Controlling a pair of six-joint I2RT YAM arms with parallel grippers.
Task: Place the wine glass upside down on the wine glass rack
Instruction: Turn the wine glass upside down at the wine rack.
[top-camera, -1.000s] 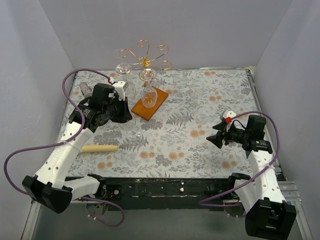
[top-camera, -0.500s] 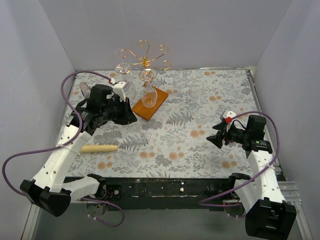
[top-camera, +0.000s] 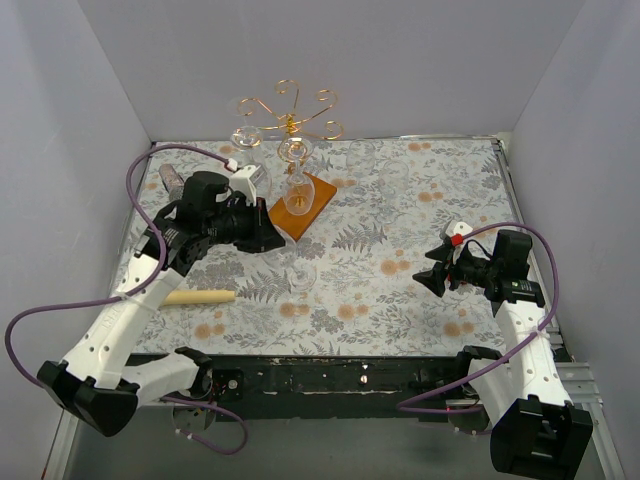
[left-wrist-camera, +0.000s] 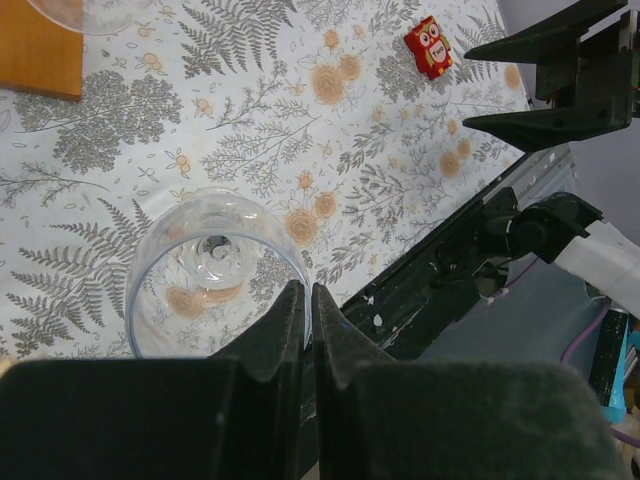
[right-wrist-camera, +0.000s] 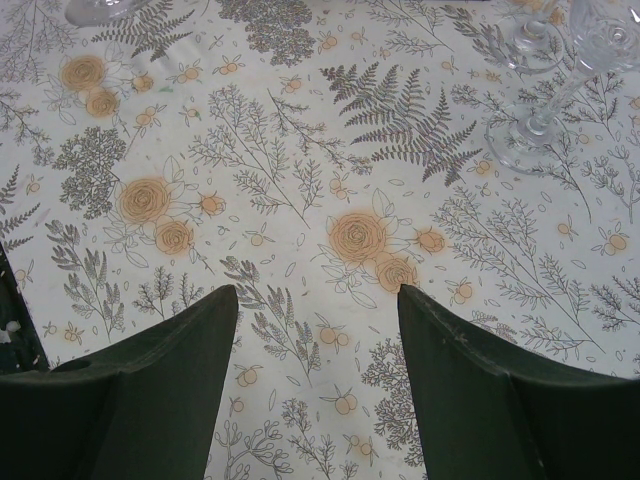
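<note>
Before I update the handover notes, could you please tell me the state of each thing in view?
left gripper: shut on the rim of the wine glass
wine glass: mouth up, not yet inverted
right gripper: open, holding nothing
wine glass rack: standing upright
hung glass: upside down on the rack

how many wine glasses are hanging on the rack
2: the left glass hangs from the rack's left curl; the centre glass hangs over the wooden base. More may be hidden.
</note>
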